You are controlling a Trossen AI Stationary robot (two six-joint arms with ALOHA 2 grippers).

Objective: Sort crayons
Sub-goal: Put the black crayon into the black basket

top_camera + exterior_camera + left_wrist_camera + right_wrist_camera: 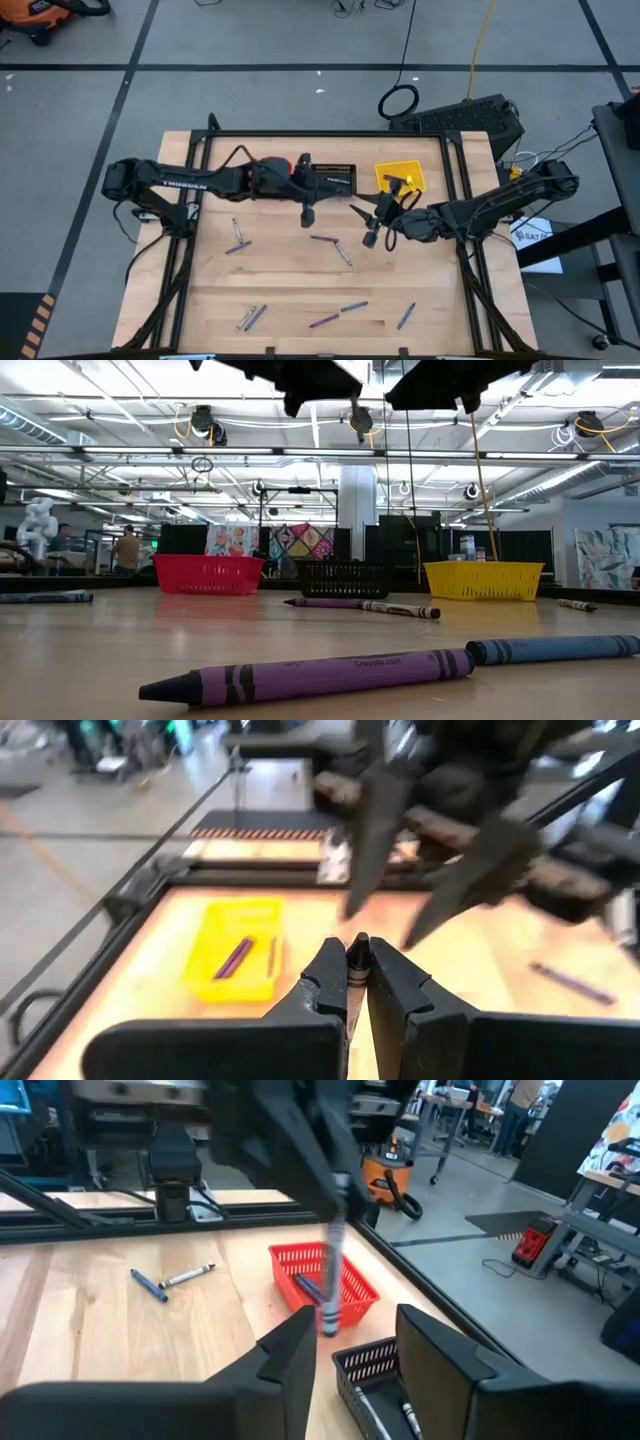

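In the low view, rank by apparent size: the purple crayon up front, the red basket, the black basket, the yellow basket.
1. Purple crayon, only because it lies nearest the camera.
2. Yellow basket.
3. Red basket, close to the yellow.
4. Black basket.

Premises are presenting as a robotics lab or workshop hall. In the low view, exposed ceiling trusses with hanging cable reels are spanning the upper frame, and a person is standing at centre left beside benches. In the high view, grey floor with dark tape lines is surrounding the framed wooden surface. An orange shop vacuum is sitting at upper centre of the right wrist view.
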